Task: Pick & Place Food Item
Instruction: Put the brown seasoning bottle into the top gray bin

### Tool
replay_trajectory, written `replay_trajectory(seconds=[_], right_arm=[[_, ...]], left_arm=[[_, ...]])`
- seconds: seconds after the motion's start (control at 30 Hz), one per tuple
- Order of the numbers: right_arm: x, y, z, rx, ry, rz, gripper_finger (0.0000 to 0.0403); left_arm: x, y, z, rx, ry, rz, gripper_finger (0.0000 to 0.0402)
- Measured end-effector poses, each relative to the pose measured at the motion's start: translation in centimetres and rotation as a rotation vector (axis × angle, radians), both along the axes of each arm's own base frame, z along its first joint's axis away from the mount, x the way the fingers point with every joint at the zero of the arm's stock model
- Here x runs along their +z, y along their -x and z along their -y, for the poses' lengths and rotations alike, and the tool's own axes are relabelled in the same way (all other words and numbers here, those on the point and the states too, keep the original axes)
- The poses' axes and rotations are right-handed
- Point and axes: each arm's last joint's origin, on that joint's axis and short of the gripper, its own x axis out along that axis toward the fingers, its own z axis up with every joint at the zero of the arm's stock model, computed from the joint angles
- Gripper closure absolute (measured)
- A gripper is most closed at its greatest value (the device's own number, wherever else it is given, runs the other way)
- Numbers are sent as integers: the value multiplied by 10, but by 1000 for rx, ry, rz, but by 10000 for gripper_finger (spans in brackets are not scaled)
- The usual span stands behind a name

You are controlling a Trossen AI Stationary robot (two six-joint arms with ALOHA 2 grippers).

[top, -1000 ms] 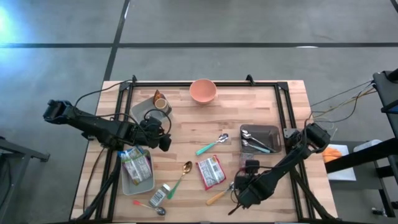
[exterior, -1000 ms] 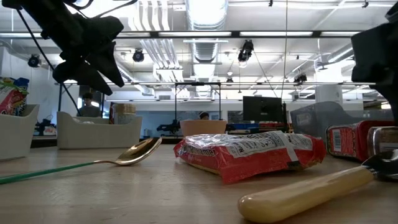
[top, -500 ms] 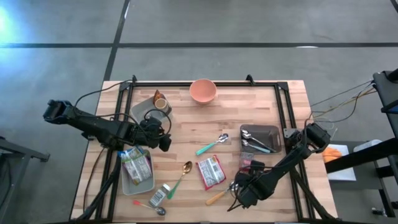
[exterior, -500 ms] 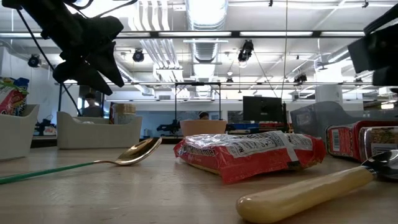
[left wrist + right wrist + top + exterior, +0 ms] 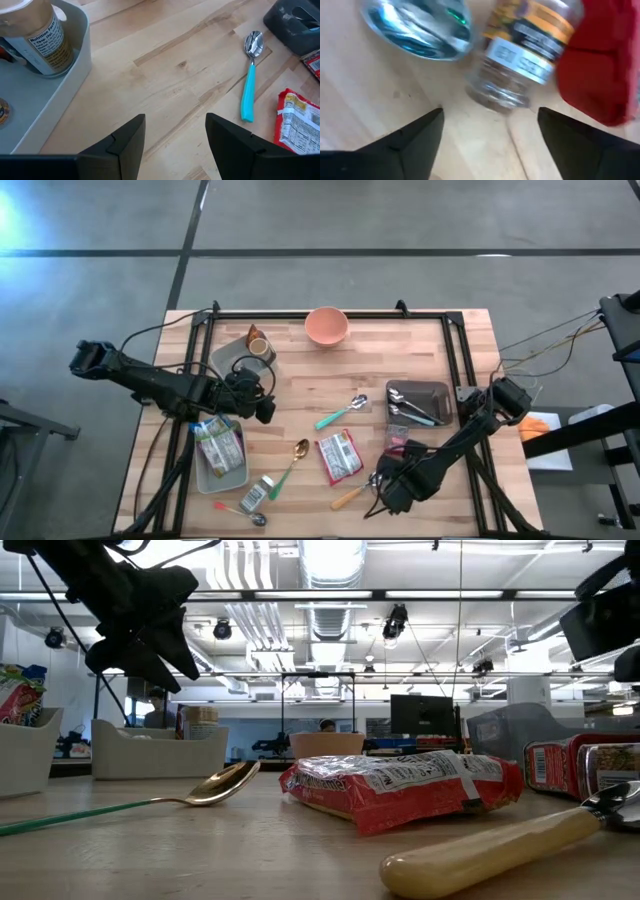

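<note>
My right gripper [image 5: 490, 135] stands open and points down near the table's front right [image 5: 393, 480]. Just past its fingertips a small clear jar with an orange label [image 5: 520, 50] lies on the wood, between a spoon's metal bowl [image 5: 415, 30] and a red pack [image 5: 600, 65]. The fingers are apart from the jar. The low view shows the jar [image 5: 612, 766] next to the red pack [image 5: 555, 766]. My left gripper [image 5: 175, 142] hangs open above bare wood at the table's left [image 5: 262, 406].
A red noodle packet [image 5: 339, 455] lies mid-table, with a yellow-handled utensil [image 5: 350, 496], a gold spoon [image 5: 293, 463] and a teal spoon [image 5: 338, 415] around it. A dark cutlery tray [image 5: 440, 392], a pink bowl [image 5: 326, 326], a grey tray [image 5: 226, 356] and a white bin [image 5: 205, 472] line the edges.
My right gripper has rolled about its own downward line above the jar while staying in place; in the low view its dark bulk now shows smaller and higher at the right. My left arm has kept still.
</note>
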Motion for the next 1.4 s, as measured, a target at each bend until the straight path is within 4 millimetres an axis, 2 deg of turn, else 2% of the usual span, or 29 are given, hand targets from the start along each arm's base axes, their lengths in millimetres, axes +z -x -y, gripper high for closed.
replay_trajectory(seconds=[0.13, 0.23, 0.53, 0.73, 1.1, 1.4], right_arm=[[1, -4, -3, 13, -34, 30, 44], [4, -6, -6, 11, -49, 43, 36], [16, -16, -9, 16, 5, 148, 35], [14, -12, -2, -9, 80, 130, 34], [14, -14, 1, 156, 158, 154, 34], [8, -16, 9, 165, 180, 148, 34]], left_arm=[[0, 0, 0, 0, 0, 0, 189], [0, 0, 0, 0, 0, 0, 189], [0, 0, 0, 0, 0, 0, 189], [0, 0, 0, 1, 0, 0, 189], [0, 0, 0, 1, 0, -1, 189], [0, 0, 0, 1, 0, -1, 189]])
